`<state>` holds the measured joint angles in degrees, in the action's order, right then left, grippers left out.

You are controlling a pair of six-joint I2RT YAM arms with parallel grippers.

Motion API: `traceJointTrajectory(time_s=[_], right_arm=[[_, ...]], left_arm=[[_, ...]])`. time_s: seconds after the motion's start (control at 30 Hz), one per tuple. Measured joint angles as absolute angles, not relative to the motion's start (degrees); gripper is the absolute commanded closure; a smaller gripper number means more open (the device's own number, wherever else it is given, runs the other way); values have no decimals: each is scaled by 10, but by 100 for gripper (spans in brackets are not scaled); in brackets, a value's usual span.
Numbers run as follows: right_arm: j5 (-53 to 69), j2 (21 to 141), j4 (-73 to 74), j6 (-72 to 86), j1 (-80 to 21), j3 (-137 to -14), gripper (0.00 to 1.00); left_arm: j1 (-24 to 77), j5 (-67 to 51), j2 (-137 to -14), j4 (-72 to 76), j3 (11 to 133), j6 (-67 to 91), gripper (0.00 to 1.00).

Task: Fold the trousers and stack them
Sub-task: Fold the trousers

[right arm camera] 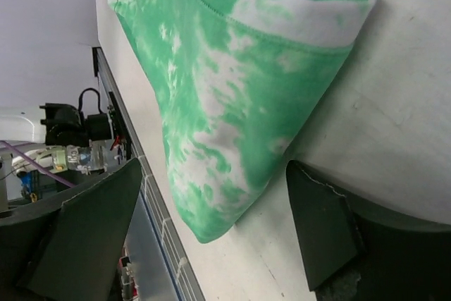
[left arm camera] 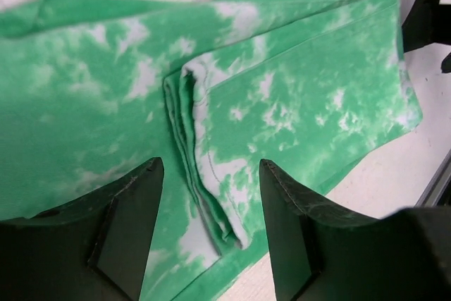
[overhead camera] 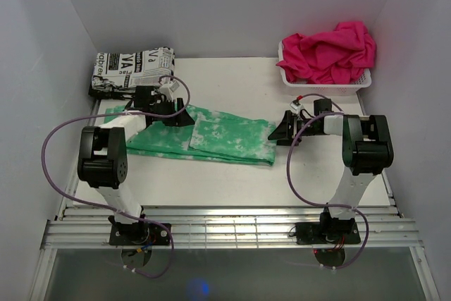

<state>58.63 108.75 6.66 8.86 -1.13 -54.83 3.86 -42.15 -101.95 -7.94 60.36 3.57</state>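
The mint green tie-dye trousers (overhead camera: 211, 135) lie flat on the table, folded lengthwise, running from left to middle right. My left gripper (overhead camera: 180, 116) is open just above their left part; in the left wrist view a folded cloth edge (left arm camera: 211, 174) lies between the open fingers (left arm camera: 134, 209). My right gripper (overhead camera: 280, 130) is open at the trousers' right end; the right wrist view shows the cloth's end corner (right arm camera: 218, 195) between the spread fingers (right arm camera: 320, 223), not gripped.
A folded black-and-white newsprint cloth (overhead camera: 132, 68) lies at the back left. A white basket (overhead camera: 352, 84) with hot-pink cloth (overhead camera: 330, 51) stands at the back right. A slatted metal rail (overhead camera: 232, 227) runs along the near edge. White walls enclose the table.
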Motion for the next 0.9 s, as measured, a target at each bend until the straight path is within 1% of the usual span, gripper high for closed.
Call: traceJointTrajectory(time_s=[0.07,0.23,0.27,0.37,0.5,0.57,0.6,0.63,0.73,0.9], right_arm=[[586,1075,66,87,-11,-532,9],[615,1077,53,95,-9,-508,14],[623,1081,48,100,-9,-504,16],[654,1099,46,105,-9,-502,16],[674,1106,72,90,-9,-501,16],[676,1106,86,75,-9,-498,25],[675,1106,89,68,-9,-493,32],[674,1106,92,62,-10,-487,52],[653,1118,107,41,-16,-469,92],[627,1118,140,7,-14,-472,92]], left_arm=[[39,-422,-993,-78,604,27,33],[40,-461,-963,-68,600,20,37],[41,-470,-963,-64,595,25,38],[49,-498,-972,-48,568,45,42],[56,-515,-1022,-29,542,79,43],[55,-516,-1048,-16,528,96,44],[55,-519,-1057,-11,523,106,44],[55,-523,-1062,-4,522,114,44],[55,-520,-1065,7,522,131,44],[55,-518,-1067,5,523,138,43]])
